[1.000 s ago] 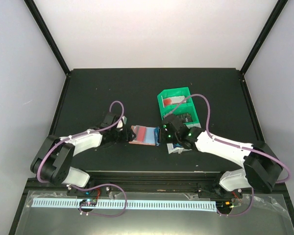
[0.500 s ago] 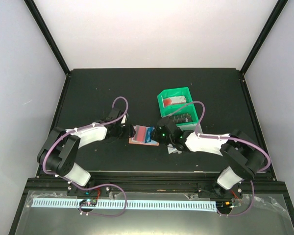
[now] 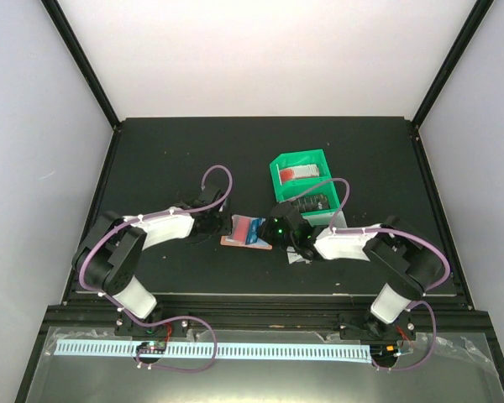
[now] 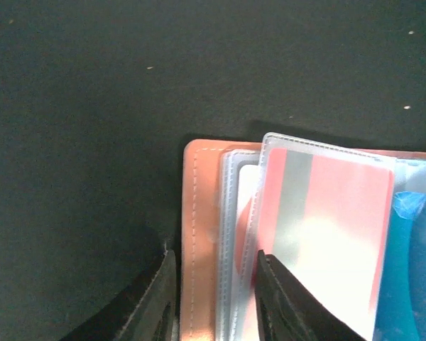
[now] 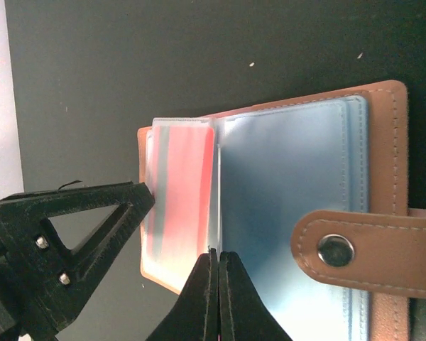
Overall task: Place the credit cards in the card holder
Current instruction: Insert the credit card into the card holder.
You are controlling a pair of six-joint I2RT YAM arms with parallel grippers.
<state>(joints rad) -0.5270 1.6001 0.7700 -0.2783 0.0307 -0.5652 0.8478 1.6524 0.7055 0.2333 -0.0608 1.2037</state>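
One open card holder (image 3: 245, 232) lies lengthwise left-to-right.

Left claw (image 4: 217, 260) wider, nearer card holder (image 4: 199, 213)

Finding for your record: no text, label, brand, number or sign can be read in any view. The red-and-white card (image 4: 319, 213), behind a clear sleeve of the card holder (image 4: 199, 213), shows you only plain colour bands and a grey stripe. The snap tab (image 5: 369, 249) carries stitching and a metal stud, and any marking on the stud is too small to read. In the overhead view, the contents of the green tray (image 3: 298, 158) are also too small to read.
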